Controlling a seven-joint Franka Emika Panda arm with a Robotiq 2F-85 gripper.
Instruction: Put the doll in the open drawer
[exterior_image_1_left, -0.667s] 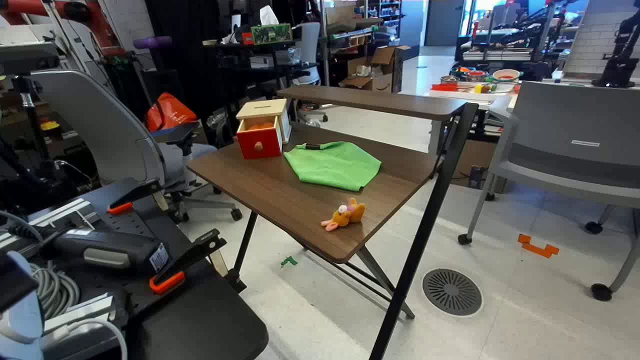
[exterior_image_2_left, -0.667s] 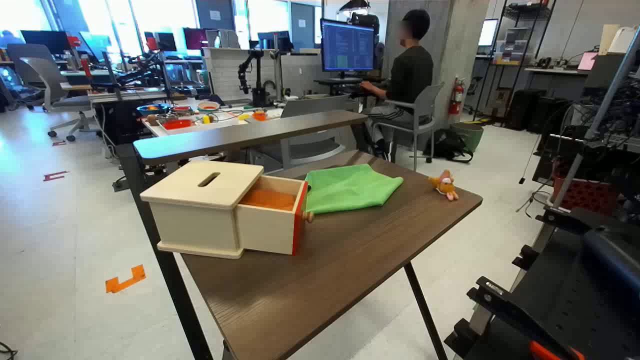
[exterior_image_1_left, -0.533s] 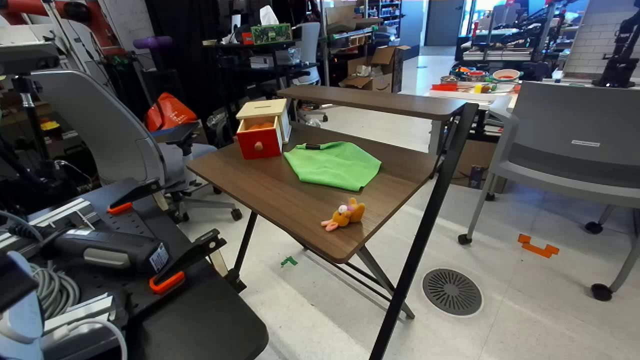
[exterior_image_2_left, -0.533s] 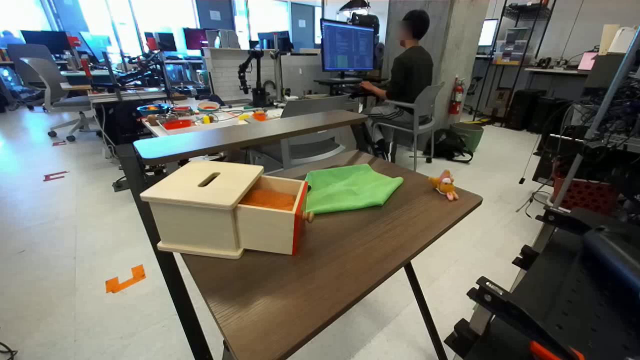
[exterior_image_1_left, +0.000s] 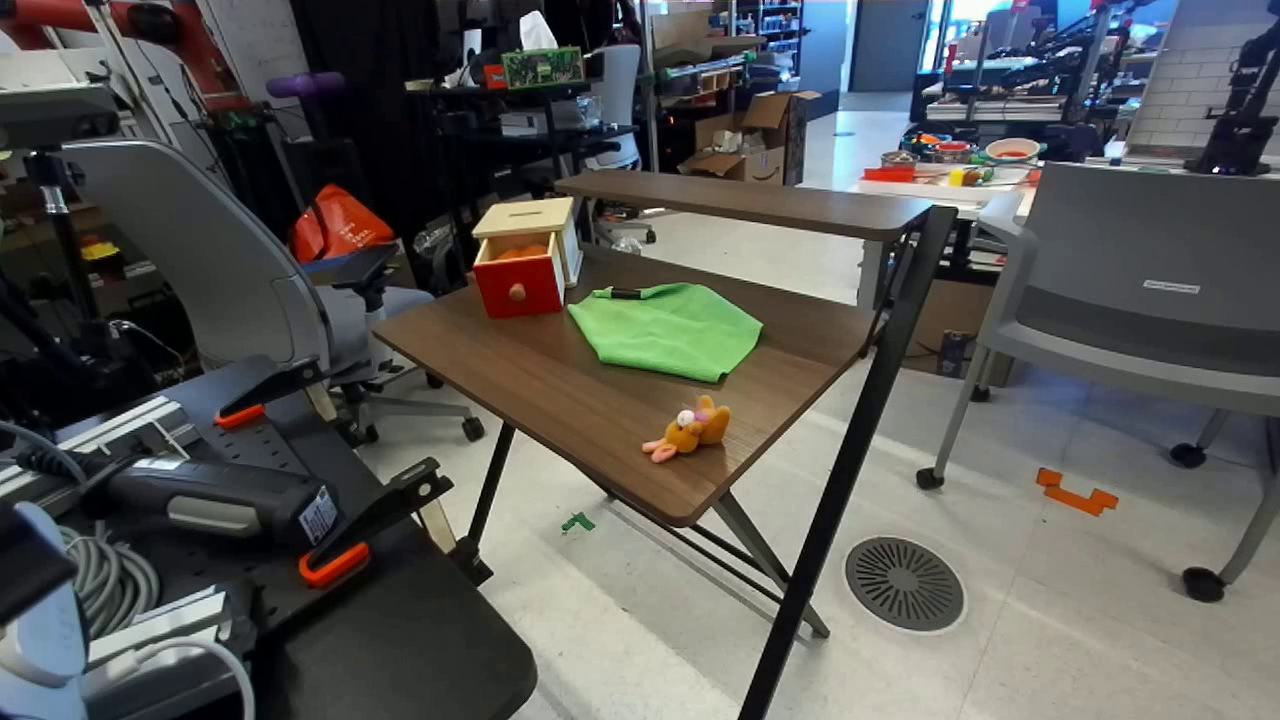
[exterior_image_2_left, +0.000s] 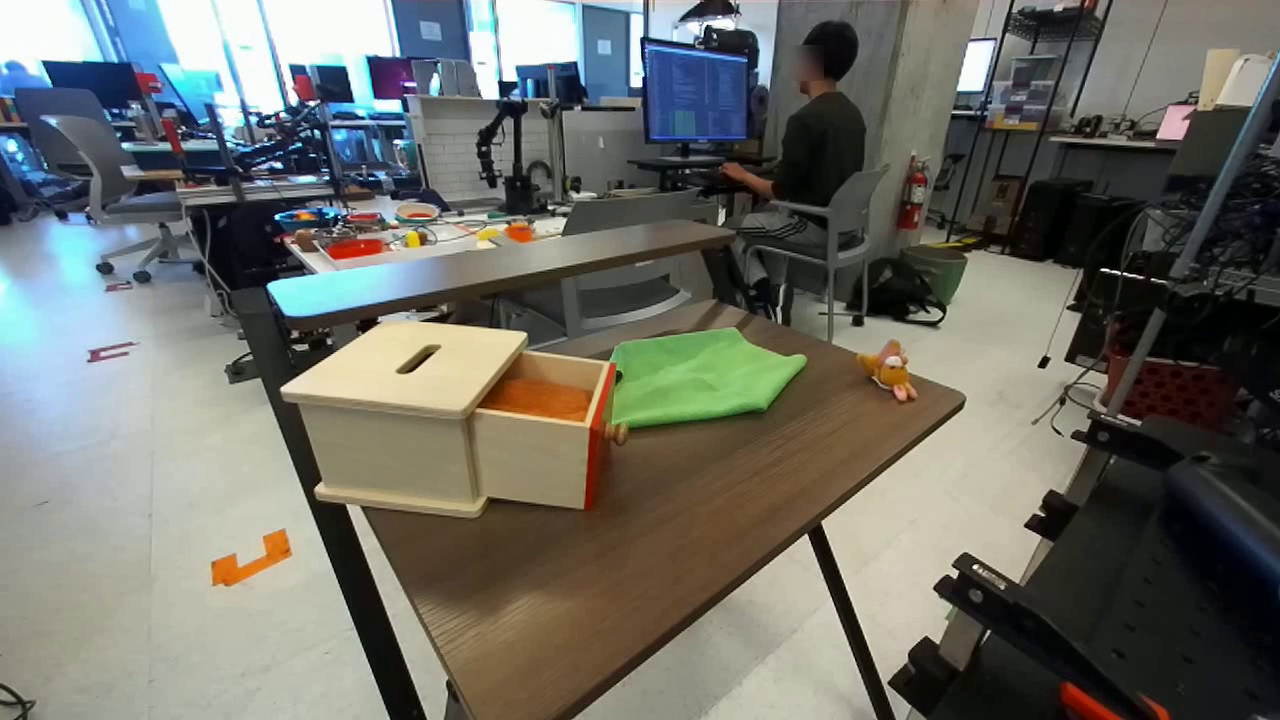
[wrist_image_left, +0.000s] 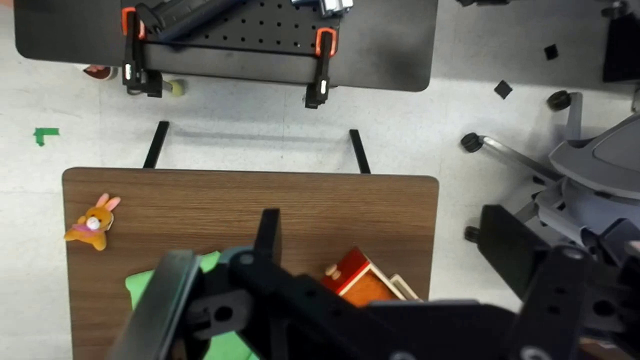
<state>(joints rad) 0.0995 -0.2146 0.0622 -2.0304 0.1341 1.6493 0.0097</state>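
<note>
The doll is a small orange rabbit toy with pink ears. It lies near a corner of the brown table in both exterior views (exterior_image_1_left: 688, 430) (exterior_image_2_left: 888, 372) and at the left of the wrist view (wrist_image_left: 93, 225). The open drawer, red-fronted with a wooden knob, is pulled out of its pale wooden box in both exterior views (exterior_image_1_left: 520, 287) (exterior_image_2_left: 535, 455). Its inside looks orange. In the wrist view the drawer (wrist_image_left: 350, 270) is partly hidden by the gripper. My gripper (wrist_image_left: 381, 212) is open and empty, high above the table, with the drawer showing between its fingers. Neither exterior view shows it.
A green cloth (exterior_image_1_left: 668, 330) lies on the table (exterior_image_1_left: 560, 385) between doll and drawer. A raised shelf (exterior_image_2_left: 500, 268) runs along one table side. A black bench (wrist_image_left: 385, 55) with orange-tipped clamps stands across a gap. A grey chair (wrist_image_left: 600, 165) is close to the table.
</note>
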